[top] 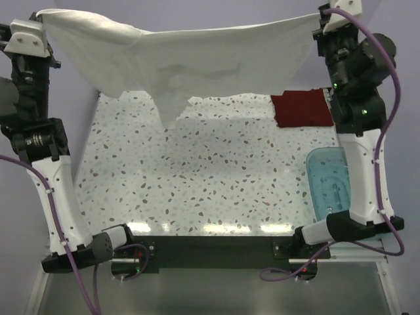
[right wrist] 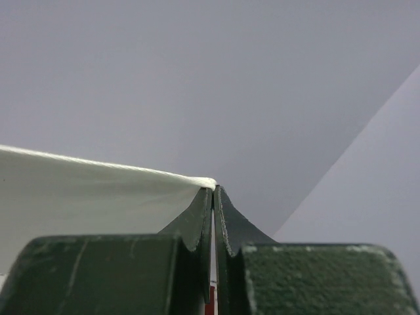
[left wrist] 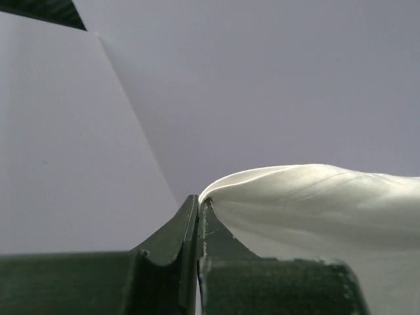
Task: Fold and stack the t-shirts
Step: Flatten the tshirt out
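Left claw: the left gripper (left wrist: 199,200) is clamping one corner of the large plain white cloth t-shirt (top: 197,59).
Right claw: the right gripper (right wrist: 214,190) is pinching the opposite corner.
White shirt: hanging stretched above the speckled white table (top: 197,177), over its far edge.
Red shirt: the dark red folded rectangular t-shirt (top: 302,109) is lying at the table's far right corner.
Bin: the translucent teal plastic bin (top: 326,180) is sitting at the table's right edge.
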